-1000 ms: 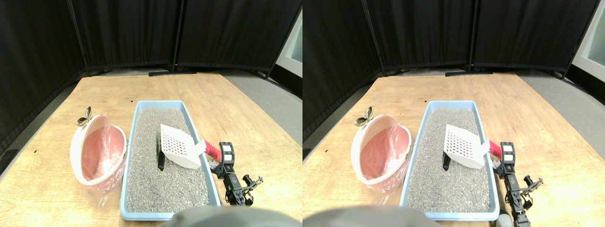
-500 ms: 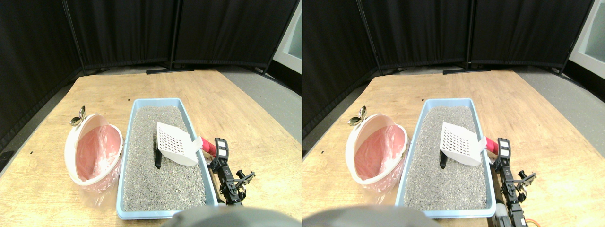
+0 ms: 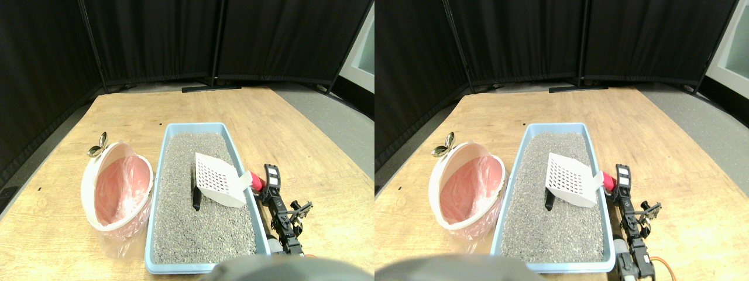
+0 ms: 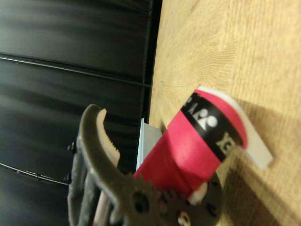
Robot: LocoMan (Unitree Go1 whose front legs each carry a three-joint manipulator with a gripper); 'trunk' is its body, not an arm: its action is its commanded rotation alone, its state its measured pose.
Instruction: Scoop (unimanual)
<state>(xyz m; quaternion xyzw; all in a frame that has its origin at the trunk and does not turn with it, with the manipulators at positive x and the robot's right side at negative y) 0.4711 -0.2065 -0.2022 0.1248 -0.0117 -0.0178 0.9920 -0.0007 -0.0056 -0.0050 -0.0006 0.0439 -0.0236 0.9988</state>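
Right gripper (image 3: 264, 182) at the scoop (image 3: 219, 180) handle (red-wrapped), arm low.

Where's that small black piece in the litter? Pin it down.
In the stereo view, the black piece lies on the grey litter mid-tray, just left of the white scoop.

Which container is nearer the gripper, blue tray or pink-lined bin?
The blue litter tray: its right wall runs right alongside the right gripper. The white bin with the pink liner sits on the tray's far side, away from the arm.
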